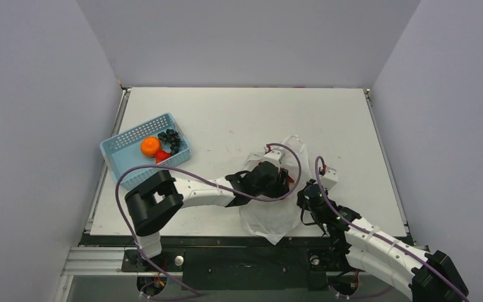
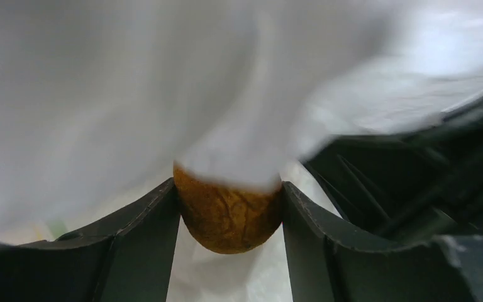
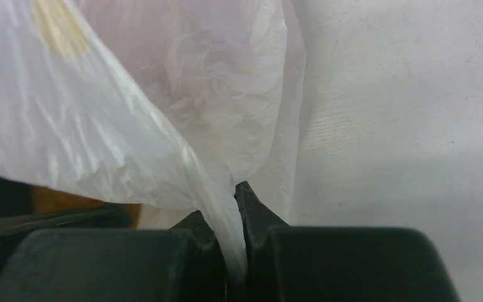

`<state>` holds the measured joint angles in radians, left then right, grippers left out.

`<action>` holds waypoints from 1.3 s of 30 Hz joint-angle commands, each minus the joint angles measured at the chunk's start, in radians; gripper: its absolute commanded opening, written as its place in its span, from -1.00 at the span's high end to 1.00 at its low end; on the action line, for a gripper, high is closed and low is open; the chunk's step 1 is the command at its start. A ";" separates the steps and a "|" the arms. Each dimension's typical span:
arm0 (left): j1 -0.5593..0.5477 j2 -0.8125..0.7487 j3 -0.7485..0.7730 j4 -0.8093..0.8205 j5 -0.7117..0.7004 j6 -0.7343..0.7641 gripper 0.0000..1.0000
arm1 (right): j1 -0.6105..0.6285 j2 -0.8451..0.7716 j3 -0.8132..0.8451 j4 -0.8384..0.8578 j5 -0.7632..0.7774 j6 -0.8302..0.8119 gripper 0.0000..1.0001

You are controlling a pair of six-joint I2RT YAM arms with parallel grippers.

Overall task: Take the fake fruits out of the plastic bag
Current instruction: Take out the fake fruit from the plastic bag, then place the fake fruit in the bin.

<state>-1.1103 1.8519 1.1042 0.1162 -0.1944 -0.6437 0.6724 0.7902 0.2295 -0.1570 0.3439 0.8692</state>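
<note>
Between the left claw's (image 2: 229, 221) matt black plastic fingers (image 2: 144, 239), the yellowish-brown piece (image 2: 226, 211) looks dull and veined; the plastic bag (image 2: 100, 94) above is thin, crinkled, glossy film.

This is a robotics lab test cell: a bare white worktop (image 1: 226, 119) boxed in on three sides by plain pale walls (image 1: 245, 38). A left arm (image 1: 192, 192) and right arm (image 1: 371, 242), trailing purple cables (image 1: 117, 189), are bolted to a metal frame (image 1: 94, 259) at its near edge. Fake fruits (image 1: 150, 146) sit in a blue basket (image 1: 135, 129).
</note>
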 commanded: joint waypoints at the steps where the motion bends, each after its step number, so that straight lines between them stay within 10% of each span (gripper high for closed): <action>1: 0.011 -0.150 -0.069 0.082 0.010 -0.032 0.32 | 0.016 -0.025 -0.003 0.034 0.047 -0.010 1.00; 12: 0.122 -0.475 -0.322 0.173 0.098 -0.113 0.39 | 0.051 -0.064 -0.010 0.031 0.081 -0.012 1.00; 26: 0.645 -1.036 -0.462 -0.348 0.180 0.092 0.36 | 0.077 -0.072 -0.014 0.039 0.089 -0.016 1.00; 39: 1.296 -0.645 -0.174 -0.547 0.428 0.293 0.57 | 0.089 -0.053 -0.006 0.040 0.106 -0.016 1.00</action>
<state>0.0948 1.0897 0.8398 -0.3729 0.1455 -0.4061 0.7536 0.7330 0.2176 -0.1562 0.4122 0.8566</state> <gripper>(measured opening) 0.520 0.004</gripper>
